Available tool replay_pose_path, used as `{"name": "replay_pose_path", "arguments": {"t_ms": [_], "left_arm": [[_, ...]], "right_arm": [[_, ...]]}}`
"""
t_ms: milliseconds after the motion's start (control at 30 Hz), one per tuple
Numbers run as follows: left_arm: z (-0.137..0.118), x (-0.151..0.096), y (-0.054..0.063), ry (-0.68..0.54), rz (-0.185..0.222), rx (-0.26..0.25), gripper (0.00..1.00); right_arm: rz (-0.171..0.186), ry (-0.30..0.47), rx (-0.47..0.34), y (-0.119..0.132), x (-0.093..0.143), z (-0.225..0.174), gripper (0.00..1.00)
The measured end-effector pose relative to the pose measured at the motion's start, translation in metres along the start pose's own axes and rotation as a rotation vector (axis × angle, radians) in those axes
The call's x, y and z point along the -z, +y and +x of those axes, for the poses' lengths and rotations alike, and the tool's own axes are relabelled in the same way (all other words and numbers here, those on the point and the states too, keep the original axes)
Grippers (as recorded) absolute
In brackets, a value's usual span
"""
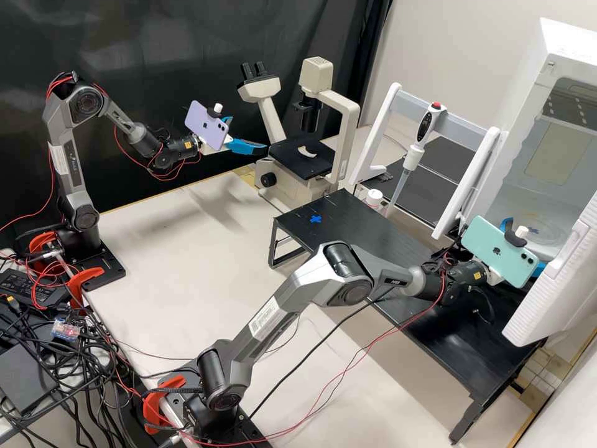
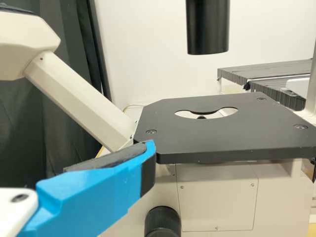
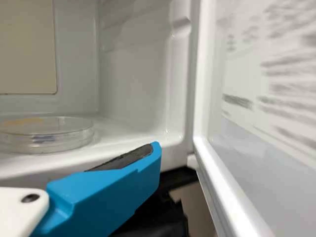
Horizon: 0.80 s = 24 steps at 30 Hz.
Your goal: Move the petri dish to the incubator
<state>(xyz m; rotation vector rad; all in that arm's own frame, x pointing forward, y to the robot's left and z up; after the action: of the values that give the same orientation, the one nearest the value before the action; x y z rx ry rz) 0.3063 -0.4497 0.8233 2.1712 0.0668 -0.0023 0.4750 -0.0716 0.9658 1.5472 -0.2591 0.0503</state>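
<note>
Petri dish (image 3: 47, 136) rests flat on the white floor inside the open incubator (image 1: 572, 46), at the scene's right. The right gripper (image 1: 527, 244) is at its doorway, between the dish and the swung-out door (image 1: 553, 286), released and holding nothing, near the dish but not touching it. The left gripper (image 1: 249, 134), at far left beside the inverted microscope's (image 1: 270, 115) black stage (image 2: 212, 133), has its fingers parted and empty too. A blue cross (image 1: 316, 219) marks the low black table (image 1: 373, 236); beyond it, an electronic pipette (image 1: 425, 124) hangs on a white stand (image 1: 378, 124).
</note>
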Motion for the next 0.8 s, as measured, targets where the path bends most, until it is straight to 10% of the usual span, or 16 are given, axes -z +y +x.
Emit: {"name": "replay_pose_path", "arguments": {"t_ms": [367, 800], "left_arm": [[0.0, 0.0, 0.0, 0.0, 0.0, 0.0, 1.0], [0.0, 0.0, 0.0, 0.0, 0.0, 0.0, 1.0]], "right_arm": [[-0.038, 0.075, 0.001, 0.008, -0.004, -0.095, 1.0], [0.044, 0.18, -0.11, -0.008, 0.031, -0.267, 1.0]]}}
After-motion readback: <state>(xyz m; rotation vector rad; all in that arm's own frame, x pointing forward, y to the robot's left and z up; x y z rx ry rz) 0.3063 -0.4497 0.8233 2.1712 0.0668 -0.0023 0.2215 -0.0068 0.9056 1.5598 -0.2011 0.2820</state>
